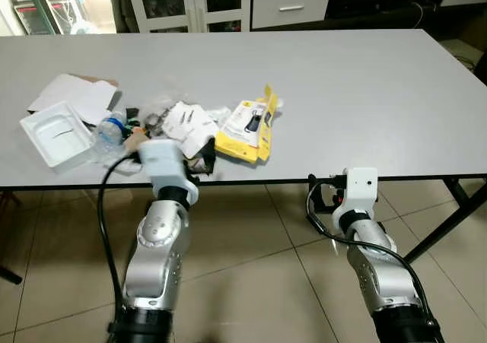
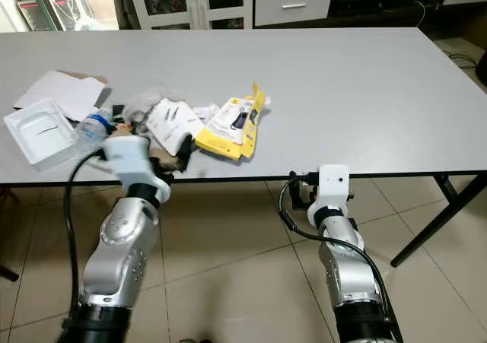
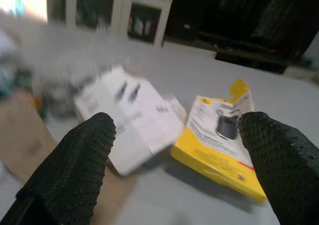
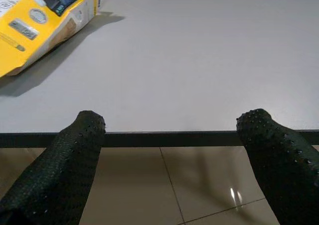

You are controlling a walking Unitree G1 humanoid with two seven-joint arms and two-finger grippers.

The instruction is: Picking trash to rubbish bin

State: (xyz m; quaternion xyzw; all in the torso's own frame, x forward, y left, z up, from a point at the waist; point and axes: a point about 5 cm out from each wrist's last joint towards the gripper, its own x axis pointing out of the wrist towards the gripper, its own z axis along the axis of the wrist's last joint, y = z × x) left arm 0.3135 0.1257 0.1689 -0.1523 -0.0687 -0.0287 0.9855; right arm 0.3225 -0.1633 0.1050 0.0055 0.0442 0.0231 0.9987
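Reaching over the near edge of the long grey table (image 1: 365, 84) with the left gripper (image 3: 174, 150), black fingers spread wide and holding nothing, aimed at the heap of rubbish on the near left of the tabletop. Ahead of those fingers: a white printed cardboard box (image 3: 130, 116) lying partly over a brown cardboard scrap (image 3: 25, 135), with a flat yellow retail box (image 3: 222, 135) just to its right. Farther left in the heap: a clear plastic water bottle (image 1: 110, 128), a white moulded plastic tray (image 1: 55, 132) and a flat white card folder (image 1: 72, 96). Best to pick one piece rather than straddle two: centre the fingers on the yellow box's near edge, or on the raised fold of the white box, come in low along the table and pinch an edge, since flat pieces will likely slide away under a downward push. Right gripper (image 4: 169, 150) hovering at the near table edge well right of the heap, fingers apart and empty
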